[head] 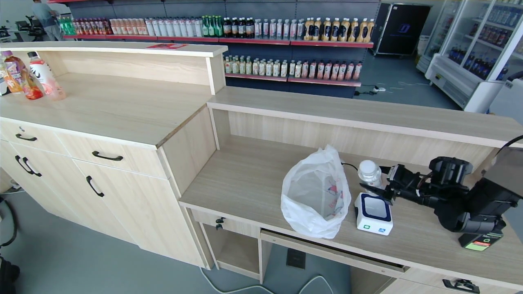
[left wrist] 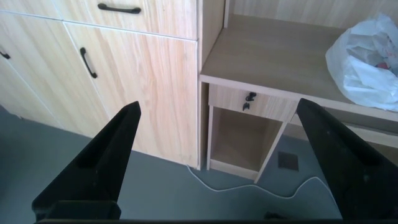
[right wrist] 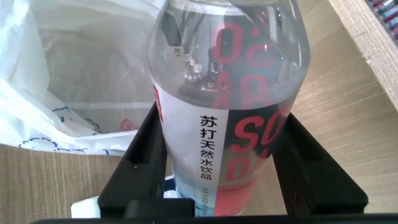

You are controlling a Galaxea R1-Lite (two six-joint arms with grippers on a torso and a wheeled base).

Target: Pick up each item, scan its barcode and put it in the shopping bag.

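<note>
Shop interior. Light wood counter (head: 245,183) with a raised ledge (head: 367,114) at the back. A higher counter section (head: 114,110) stands to the left, with drawers (head: 81,149) and cabinet doors (head: 135,204) with black handles below it. Open niche (head: 237,249) under the low counter. Grey floor (head: 81,261). Behind are dark wall shelves (head: 261,41) with red edges and rows of drinks. Glass fridges (head: 470,53) at right, black case (head: 402,28) beside them. Light is bright and even.

right arm (head: 470,200): black, bulky rounded joints | cable (head: 508,143): thin, black | label (head: 476,246): green and red | left gripper (left wrist: 219,104): 2 black wedge-shaped fingers (left wrist: 93,168)
</note>
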